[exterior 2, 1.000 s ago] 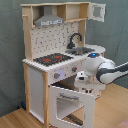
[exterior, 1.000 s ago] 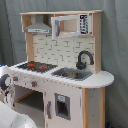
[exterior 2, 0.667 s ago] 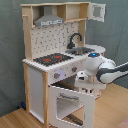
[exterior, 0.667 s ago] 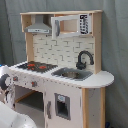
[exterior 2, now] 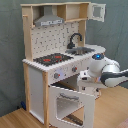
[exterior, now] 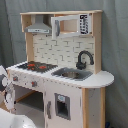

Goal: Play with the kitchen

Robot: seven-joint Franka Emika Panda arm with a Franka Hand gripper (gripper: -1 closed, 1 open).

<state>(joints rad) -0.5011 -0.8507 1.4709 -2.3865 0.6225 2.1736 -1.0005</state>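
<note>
Tool (exterior 2: 84,76) near the kitchen's (exterior 2: 45,75) open oven door (exterior 2: 70,102)

Both exterior views: even, diffuse indoor light, moderately bright. Soft blur throughout, fine detail lost. Shadow under the hood (exterior 2: 48,21) and inside the open oven cavity (exterior 2: 70,86). No strong glare.

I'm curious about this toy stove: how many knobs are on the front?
2 visible in the second exterior view: one knob below the hob, another nearer the robot arm. The arm may hide more.
</note>
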